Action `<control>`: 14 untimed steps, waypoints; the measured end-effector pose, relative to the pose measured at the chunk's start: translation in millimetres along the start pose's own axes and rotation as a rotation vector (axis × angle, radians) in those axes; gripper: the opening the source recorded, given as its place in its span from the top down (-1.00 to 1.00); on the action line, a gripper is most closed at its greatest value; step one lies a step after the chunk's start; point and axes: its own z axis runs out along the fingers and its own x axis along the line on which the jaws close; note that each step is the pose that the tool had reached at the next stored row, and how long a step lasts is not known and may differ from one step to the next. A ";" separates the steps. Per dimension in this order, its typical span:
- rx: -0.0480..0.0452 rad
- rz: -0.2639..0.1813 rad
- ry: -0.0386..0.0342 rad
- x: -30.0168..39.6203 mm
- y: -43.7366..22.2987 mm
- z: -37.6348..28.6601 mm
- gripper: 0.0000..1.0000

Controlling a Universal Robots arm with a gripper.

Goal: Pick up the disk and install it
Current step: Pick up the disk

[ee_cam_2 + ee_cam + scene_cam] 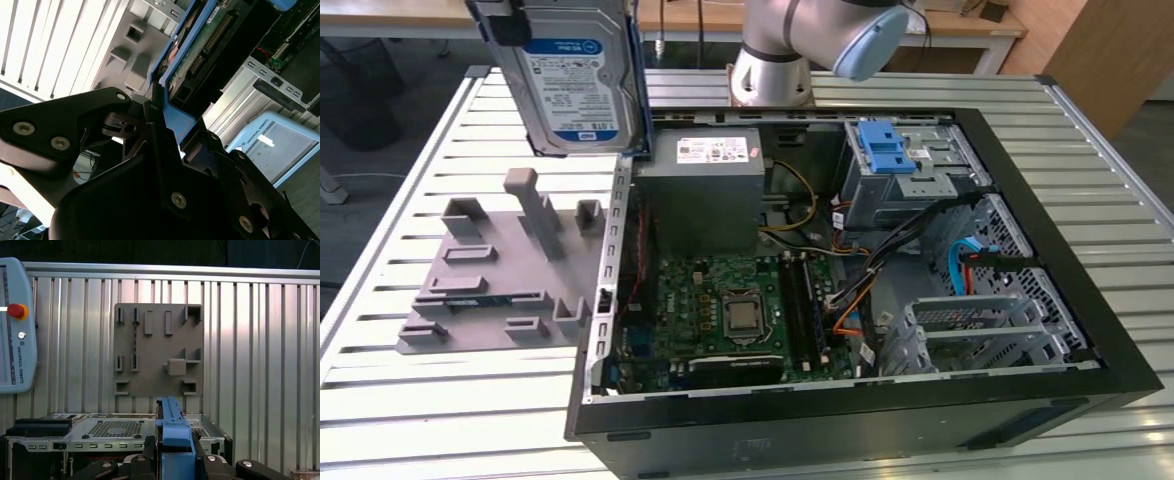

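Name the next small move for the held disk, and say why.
Probably carry the disk toward the exterior view's right, over the open computer case: the tool clamps it upright at the case's edge, apart from the blue-latched drive cage.

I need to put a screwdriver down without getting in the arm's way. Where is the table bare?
Bare table slats lie in front of the grey peg plate, at the exterior view's lower left. A narrower strip runs along the computer case on the exterior view's right. Inside the case, cables and boards crowd everything.
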 end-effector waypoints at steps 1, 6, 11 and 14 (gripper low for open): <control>0.0001 0.000 -0.0001 2.6 0.0 0.0 0.27; 0.0000 0.000 0.0000 9.1 -3.8 -0.2 0.27; 0.0000 0.000 0.0000 10.3 -19.3 0.4 0.27; 0.0001 0.000 -0.0001 10.8 -28.6 0.8 0.27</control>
